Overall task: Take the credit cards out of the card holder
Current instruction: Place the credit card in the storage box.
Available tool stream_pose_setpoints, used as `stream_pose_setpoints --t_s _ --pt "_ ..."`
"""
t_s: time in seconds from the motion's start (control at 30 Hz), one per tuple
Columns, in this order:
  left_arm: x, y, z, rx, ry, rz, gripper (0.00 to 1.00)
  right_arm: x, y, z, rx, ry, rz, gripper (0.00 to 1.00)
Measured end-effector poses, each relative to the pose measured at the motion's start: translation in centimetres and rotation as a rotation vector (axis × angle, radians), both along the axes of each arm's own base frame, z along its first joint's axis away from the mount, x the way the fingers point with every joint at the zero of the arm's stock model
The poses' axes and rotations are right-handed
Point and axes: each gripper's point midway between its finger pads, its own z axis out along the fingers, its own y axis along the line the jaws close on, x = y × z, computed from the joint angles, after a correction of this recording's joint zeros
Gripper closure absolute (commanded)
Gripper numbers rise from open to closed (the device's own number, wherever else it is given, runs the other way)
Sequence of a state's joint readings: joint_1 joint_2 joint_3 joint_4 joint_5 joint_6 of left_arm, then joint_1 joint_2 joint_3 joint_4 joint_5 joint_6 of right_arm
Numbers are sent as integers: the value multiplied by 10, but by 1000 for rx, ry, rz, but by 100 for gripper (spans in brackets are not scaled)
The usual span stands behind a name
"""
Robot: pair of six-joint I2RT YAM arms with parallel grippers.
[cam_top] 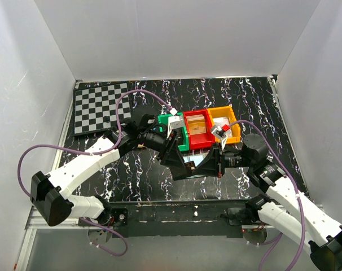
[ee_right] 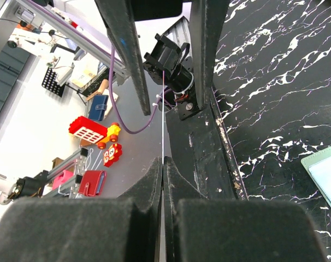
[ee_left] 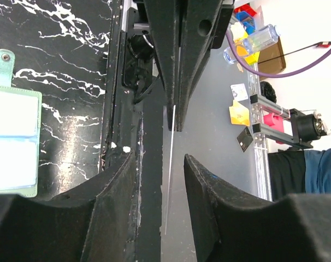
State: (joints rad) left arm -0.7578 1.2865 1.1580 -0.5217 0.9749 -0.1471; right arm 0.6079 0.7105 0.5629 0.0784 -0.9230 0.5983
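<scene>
In the left wrist view the left gripper [ee_left: 160,164] has its jaws moderately apart. The credit card [ee_left: 170,174], seen from its edge as a thin pale line, stands in the gap between them. It is closer to the finger on the right of that view, but as far as I can see it touches neither one. Just beyond, the right gripper [ee_right: 163,164] faces the left one tip to tip, and its jaws are pressed together on the same card, with only the thin edge between the two pads. The colour of the card cannot be told from this edge view. The card holder [ee_left: 12,142] lies open and flat on the black marbled table [ee_left: 61,33], to the left of the left jaws and apart from the card. Its two pale-blue panels face up and its small tab is at the far end. In the right wrist view one corner of the holder appears to the right of the right jaws. Farther behind both grippers, in the top view, a green bin [cam_top: 165,120], a red bin [cam_top: 196,114] and an orange bin [cam_top: 223,111] stand side by side in a row.
</scene>
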Motion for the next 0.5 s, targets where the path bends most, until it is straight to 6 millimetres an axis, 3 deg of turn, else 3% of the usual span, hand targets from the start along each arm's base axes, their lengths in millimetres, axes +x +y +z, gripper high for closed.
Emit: stream_pose_setpoints --t_s 0.37,0.5 --pt "0 0 -6 23 2 0 62 0 0 1 4 -4 0 99" --pt "1 0 -6 24 -3 4 71 0 0 1 4 -4 0 99"
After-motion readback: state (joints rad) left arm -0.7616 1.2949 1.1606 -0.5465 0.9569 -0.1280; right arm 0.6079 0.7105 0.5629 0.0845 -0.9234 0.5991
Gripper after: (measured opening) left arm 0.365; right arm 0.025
